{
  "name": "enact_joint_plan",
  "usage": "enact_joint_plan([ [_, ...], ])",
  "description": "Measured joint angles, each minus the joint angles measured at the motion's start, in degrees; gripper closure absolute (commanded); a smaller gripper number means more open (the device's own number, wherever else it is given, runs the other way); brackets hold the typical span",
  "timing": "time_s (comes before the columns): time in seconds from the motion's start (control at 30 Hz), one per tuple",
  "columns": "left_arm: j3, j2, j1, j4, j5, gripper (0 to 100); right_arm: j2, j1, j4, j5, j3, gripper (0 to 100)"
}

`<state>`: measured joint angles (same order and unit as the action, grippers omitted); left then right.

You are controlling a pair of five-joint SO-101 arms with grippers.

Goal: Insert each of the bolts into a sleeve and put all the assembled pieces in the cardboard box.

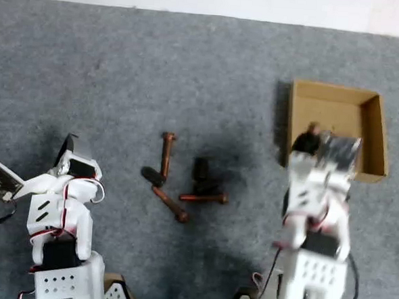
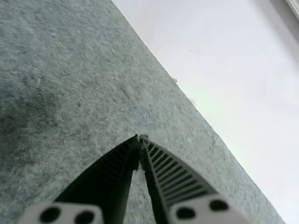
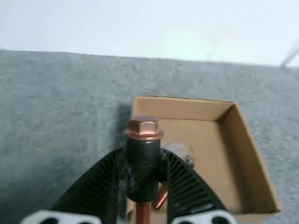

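right gripper (image 3: 141, 163) is closed on a black sleeve (image 3: 141, 148), one finger on each side of its barrel. a copper bolt (image 3: 143, 127) is seated through the sleeve: the hex head and flange rest on its upper end and the threaded shank protrudes below the fingers. in the high view this assembly hangs over the cardboard box (image 3: 187, 108), on the side nearest the loose parts; whether it is above the wall or already inside cannot be told. a copper-coloured item lies on the box floor, too obscured to identify. handling, by judgement: both parts look rigid, small, fairly light and not fragile. the sleeve's smooth round surface may roll or slip between the ribbed fingers. the bolt is probably loose in the bore, so tilting the assembly head-down could let it slide out. take hold at the sleeve's mid-barrel, as here, with the head uppermost until release. left gripper (image 2: 140, 138) is pressed together with nothing between its fingers, above the grey mat (image 2: 56, 70). three loose bolts (image 1: 167, 154) and dark loose sleeves (image 1: 202, 168) lie on the mat between the arms, well apart from the box.
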<state>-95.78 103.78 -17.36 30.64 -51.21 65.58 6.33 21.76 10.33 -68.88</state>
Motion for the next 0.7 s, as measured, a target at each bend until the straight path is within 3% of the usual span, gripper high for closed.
enact_joint_plan([
  [0.33,0.00,0.00,0.00,0.00,0.00,96,-54.42,8.53,2.46,-3.87,40.44,98.8],
  [0.57,0.00,0.00,0.00,0.00,0.00,96,-66.64,8.44,9.67,-3.96,51.25,98.6],
  [0.7,0.00,0.00,0.00,0.00,0.00,96,-67.25,7.38,9.67,-3.96,52.13,90.3],
])
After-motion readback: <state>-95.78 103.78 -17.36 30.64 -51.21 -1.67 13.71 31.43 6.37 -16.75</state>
